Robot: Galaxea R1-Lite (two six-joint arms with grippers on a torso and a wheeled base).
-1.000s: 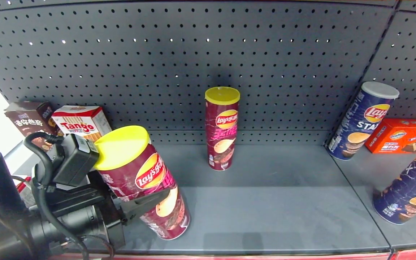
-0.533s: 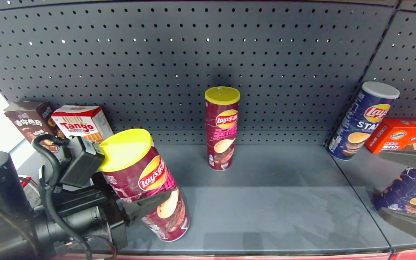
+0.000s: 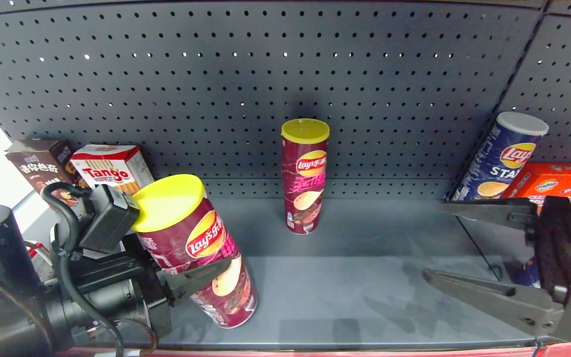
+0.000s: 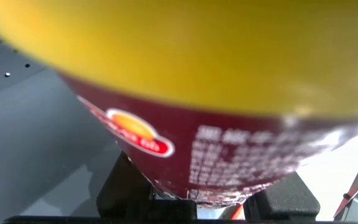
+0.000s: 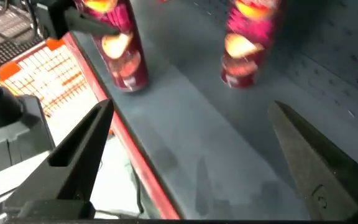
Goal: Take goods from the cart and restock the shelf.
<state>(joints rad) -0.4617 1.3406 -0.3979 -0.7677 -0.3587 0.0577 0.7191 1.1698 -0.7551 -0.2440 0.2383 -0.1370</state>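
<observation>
A maroon chips can with a yellow lid is tilted at the shelf's front left, and my left gripper is shut on its middle. Its base is down by the grey shelf board; I cannot tell if it touches. The left wrist view has the lid and maroon body very close. A second maroon can stands upright at the back centre. My right gripper hangs open over the shelf's right side with nothing between its fingers. The right wrist view looks between those open fingers toward the held can and the upright can.
A blue chips can leans at the back right beside an orange box. Two biscuit boxes stand at the back left. A perforated panel backs the shelf. The shelf's red front edge runs below my right gripper.
My right gripper has come in from the right, open, and now covers the blue can standing at the right. The left gripper and its can have barely shifted.
</observation>
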